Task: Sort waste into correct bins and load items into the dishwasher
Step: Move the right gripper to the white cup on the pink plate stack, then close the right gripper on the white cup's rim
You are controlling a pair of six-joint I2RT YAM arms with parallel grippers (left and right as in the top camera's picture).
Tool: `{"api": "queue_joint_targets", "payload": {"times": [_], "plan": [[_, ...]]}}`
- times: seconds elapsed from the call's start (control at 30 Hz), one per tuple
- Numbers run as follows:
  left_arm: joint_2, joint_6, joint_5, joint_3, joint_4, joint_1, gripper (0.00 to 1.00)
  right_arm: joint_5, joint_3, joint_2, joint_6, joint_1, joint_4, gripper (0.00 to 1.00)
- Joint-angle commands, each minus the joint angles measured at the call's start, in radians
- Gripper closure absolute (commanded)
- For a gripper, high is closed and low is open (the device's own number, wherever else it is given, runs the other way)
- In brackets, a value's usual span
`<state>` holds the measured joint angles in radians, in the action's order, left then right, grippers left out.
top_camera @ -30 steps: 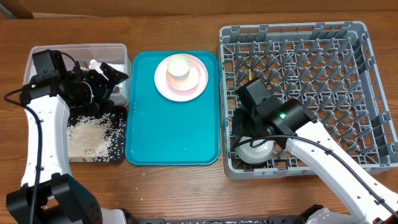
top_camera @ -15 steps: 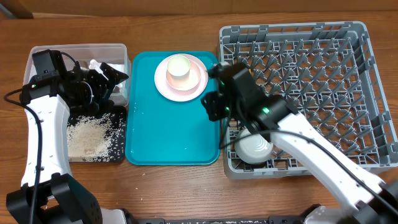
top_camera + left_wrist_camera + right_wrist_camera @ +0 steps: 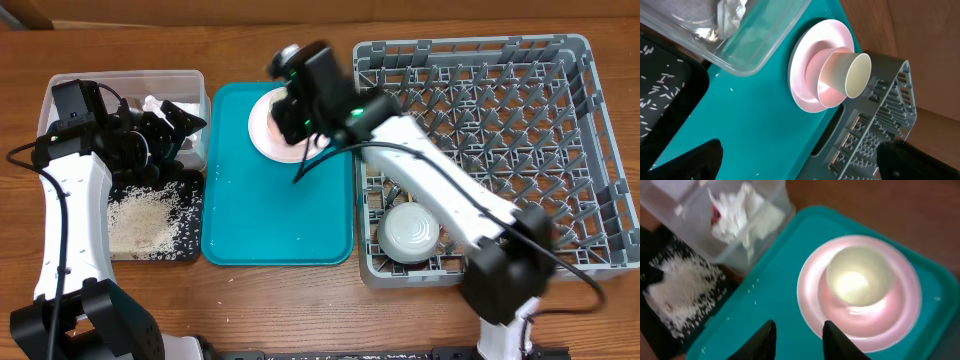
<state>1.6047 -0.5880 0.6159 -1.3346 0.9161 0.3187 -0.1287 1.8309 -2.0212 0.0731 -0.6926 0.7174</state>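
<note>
We are looking down on a wooden table (image 3: 300,20) with a teal tray (image 3: 270,210) lying at its centre. At the 12 o'clock end of that tray the pale pink plate (image 3: 900,315) is resting, and the small cream cup (image 3: 857,277) is standing upright, mouth up, in the middle of it.

The right pincer (image 3: 800,325) is hovering over the tray at about 7 o'clock of the plate. Its jaws are standing a little apart with only teal and a bit of the plate's rim showing in the gap, so it is released and carrying nothing. From overhead its arm is covering the cup and most of the plate.

At 9 o'clock of the tray the clear tub (image 3: 130,85) is sitting, holding crumpled white napkins (image 3: 742,210) with the red wrapper (image 3: 716,215) tucked among them. Just at 6 o'clock of the tub, the black tray (image 3: 195,215) is holding a heap of loose rice (image 3: 140,220).

The left pincer (image 3: 800,147) is hanging over the tub's 6 o'clock edge, its jaws spread wide and gripping nothing.

At 3 o'clock of the teal tray the grey dish rack (image 3: 560,60) is standing, touching the tray's edge. One white bowl (image 3: 408,230) is lying among the pegs in the rack's 7 o'clock corner. We are seeing only this one bowl clearly in the rack.
</note>
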Motion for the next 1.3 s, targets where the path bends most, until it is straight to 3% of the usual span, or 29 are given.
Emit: {"api": "queue_joint_targets", "payload": {"times": [0.0, 0.23, 0.37, 1.13, 1.27], "plan": [[-0.010, 0.016, 0.000, -0.017, -0.001, 0.002, 0.00, 0.015, 0.010, -0.098, -0.107, -0.068, -0.014, 0.67], [-0.010, 0.016, 0.000, -0.017, -0.001, 0.002, 0.00, 0.166, 0.009, -0.219, -0.290, -0.158, -0.047, 0.64], [-0.010, 0.016, 0.000, -0.017, -0.001, 0.002, 0.00, 0.241, 0.008, -0.262, -0.291, -0.167, -0.094, 0.64], [-0.010, 0.016, 0.000, -0.017, -0.001, 0.002, 0.00, 0.240, -0.047, -0.279, -0.290, -0.106, -0.091, 0.66], [-0.010, 0.016, 0.000, -0.017, -0.001, 0.002, 0.00, 0.225, -0.047, -0.279, -0.283, -0.106, -0.079, 0.77]]}}
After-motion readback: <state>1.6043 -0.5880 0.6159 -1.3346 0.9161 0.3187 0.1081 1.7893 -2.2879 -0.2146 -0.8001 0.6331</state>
